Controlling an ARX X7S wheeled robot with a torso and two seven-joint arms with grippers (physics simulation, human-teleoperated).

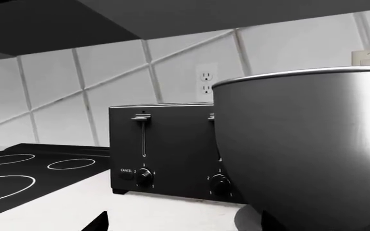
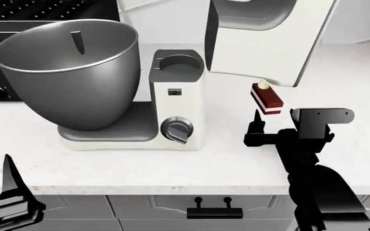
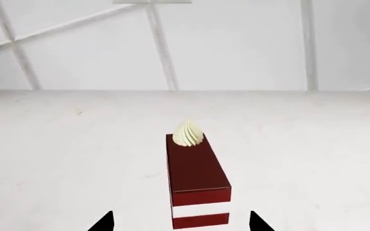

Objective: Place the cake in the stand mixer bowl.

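The cake (image 2: 265, 99), a dark red slice with white layers and a cream swirl, lies on the white counter to the right of the mixer. My right gripper (image 3: 181, 224) is open just in front of it, and the cake's (image 3: 196, 180) near end is still ahead of the two fingertips, not yet between them. The stand mixer bowl (image 2: 69, 72), deep brushed steel, sits on the white mixer's base at left. It fills one side of the left wrist view as the bowl (image 1: 307, 144). My left gripper (image 1: 185, 226) is open and empty, low at the counter's front left.
The mixer's white head (image 2: 269, 38) is tilted up, overhanging the cake. A dark dial (image 2: 177, 130) faces me on the mixer column. A black toaster (image 1: 165, 149) stands behind the bowl, a black cooktop (image 1: 18, 168) beside it. Drawer handles (image 2: 214, 210) show below the counter edge.
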